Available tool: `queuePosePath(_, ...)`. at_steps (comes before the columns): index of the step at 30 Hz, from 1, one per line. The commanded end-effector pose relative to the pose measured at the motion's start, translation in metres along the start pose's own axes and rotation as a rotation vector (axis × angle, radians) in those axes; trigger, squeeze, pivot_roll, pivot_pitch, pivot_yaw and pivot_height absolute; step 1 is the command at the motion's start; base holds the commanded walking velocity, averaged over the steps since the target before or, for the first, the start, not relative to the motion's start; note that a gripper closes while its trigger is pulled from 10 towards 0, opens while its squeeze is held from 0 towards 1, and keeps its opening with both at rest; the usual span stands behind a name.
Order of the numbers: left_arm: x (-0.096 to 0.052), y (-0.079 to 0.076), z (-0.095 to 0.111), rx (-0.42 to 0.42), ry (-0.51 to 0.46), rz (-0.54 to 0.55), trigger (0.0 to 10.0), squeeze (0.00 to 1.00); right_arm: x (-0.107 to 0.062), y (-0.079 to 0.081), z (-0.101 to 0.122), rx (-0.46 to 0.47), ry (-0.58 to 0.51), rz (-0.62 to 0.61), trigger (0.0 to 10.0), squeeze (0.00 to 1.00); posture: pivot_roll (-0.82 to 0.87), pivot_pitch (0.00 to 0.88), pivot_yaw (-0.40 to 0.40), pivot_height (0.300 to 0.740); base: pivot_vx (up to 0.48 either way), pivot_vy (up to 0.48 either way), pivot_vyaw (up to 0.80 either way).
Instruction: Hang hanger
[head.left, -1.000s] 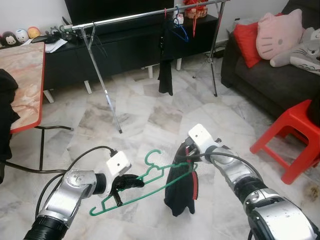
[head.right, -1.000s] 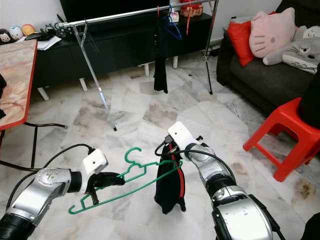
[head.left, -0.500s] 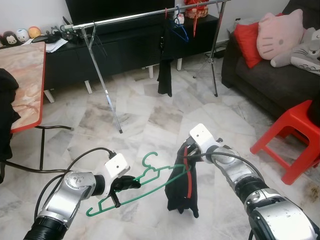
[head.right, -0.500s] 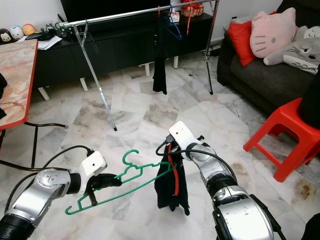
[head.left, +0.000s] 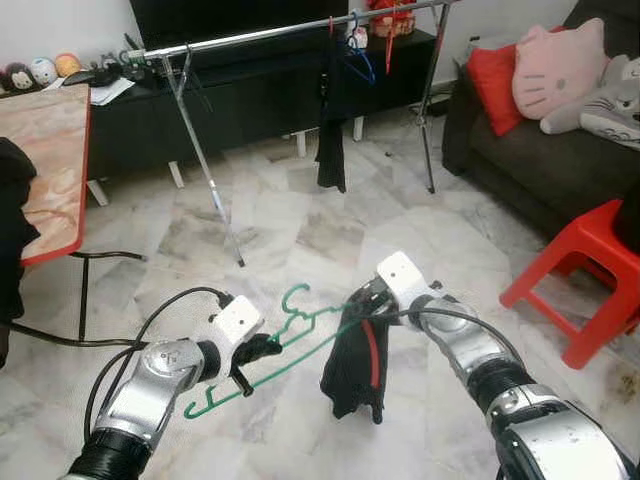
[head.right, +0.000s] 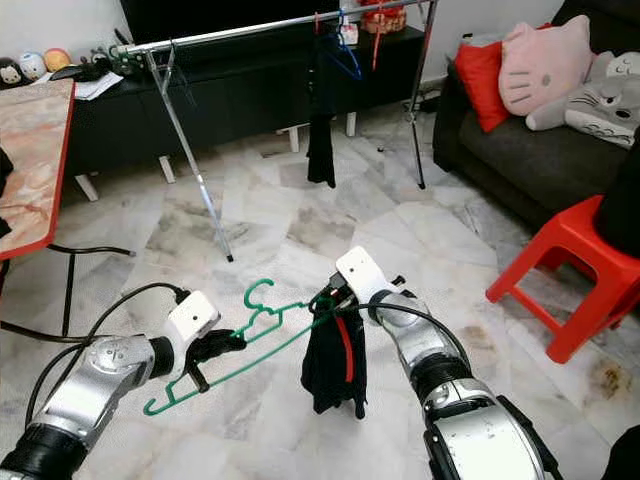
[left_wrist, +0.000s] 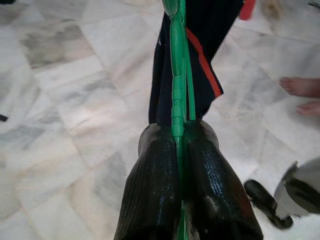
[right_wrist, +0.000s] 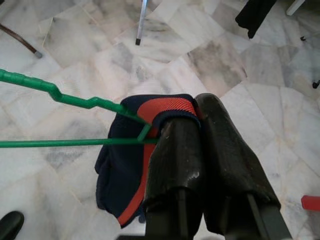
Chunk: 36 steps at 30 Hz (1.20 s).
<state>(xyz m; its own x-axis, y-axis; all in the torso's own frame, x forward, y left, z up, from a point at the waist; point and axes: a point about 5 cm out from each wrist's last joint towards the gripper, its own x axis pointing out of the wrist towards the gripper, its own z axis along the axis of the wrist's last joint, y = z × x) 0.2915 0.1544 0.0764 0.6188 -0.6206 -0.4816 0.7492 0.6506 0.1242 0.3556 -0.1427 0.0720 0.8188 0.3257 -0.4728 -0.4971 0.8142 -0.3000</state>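
Above a pale marble floor, our left gripper is clamped on one end of the green hanger, while our right gripper is pinched together on the dark, red-striped garment draped over its other end. Beyond, a metal clothes rack carries a hanging black garment before a black TV cabinet. A red stool and a dark sofa stand to our right.
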Motion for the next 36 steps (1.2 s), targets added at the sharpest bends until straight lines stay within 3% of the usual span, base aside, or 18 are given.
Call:
queuePosePath(1, -0.002, 0.006, 0.003, -0.007, -0.015, 0.029, 10.0, 0.00, 0.000, 0.000, 0.007, 0.022, -0.034, -0.013, 10.0, 0.00, -0.03, 0.000, 0.005, 0.740, 0.000, 0.000, 0.00)
queuePosePath(4, 0.000, 0.000, 0.004, -0.014, -0.018, -0.024, 10.0, 0.00, 0.000, -0.001, 0.014, 0.040, -0.064, -0.020, 10.0, 0.00, -0.03, 0.000, 0.005, 0.740, 0.000, 0.000, 0.00)
queuePosePath(8, 0.003, -0.001, 0.007, -0.011, -0.024, 0.000, 10.0, 0.00, -0.003, -0.004, 0.036, 0.078, -0.128, -0.049, 10.0, 0.00, -0.03, 0.000, 0.002, 0.740, 0.000, 0.000, 0.00)
queuePosePath(16, 0.005, -0.015, 0.009, -0.034, -0.042, -0.118, 10.0, 0.00, -0.013, 0.006, 0.045, 0.060, -0.192, -0.012, 10.0, 0.00, -0.04, 0.000, 0.007, 0.740, 0.000, 0.000, 0.00)
queuePosePath(23, 0.010, -0.002, 0.006, -0.006, 0.013, 0.023, 10.0, 0.00, -0.024, 0.013, 0.066, 0.104, -0.234, -0.025, 10.0, 0.00, -0.04, 0.000, 0.006, 0.740, 0.000, 0.000, 0.00)
queuePosePath(30, 0.006, 0.010, 0.004, 0.013, 0.054, 0.118, 10.0, 0.00, -0.029, 0.003, 0.051, 0.106, -0.160, -0.113, 10.0, 0.00, -0.03, 0.000, 0.002, 0.740, 0.000, 0.000, 0.00)
queuePosePath(33, 0.005, 0.011, 0.003, 0.014, 0.057, 0.124, 10.0, 0.00, -0.030, 0.002, 0.052, 0.105, -0.160, -0.113, 10.0, 0.00, -0.04, 0.000, 0.002, 0.740, 0.000, 0.000, 0.00)
queuePosePath(36, 0.007, 0.002, 0.008, -0.002, 0.008, 0.033, 10.0, 0.00, -0.035, 0.011, 0.066, 0.091, -0.217, -0.050, 10.0, 0.00, -0.04, 0.000, 0.004, 0.740, 0.000, 0.000, 0.00)
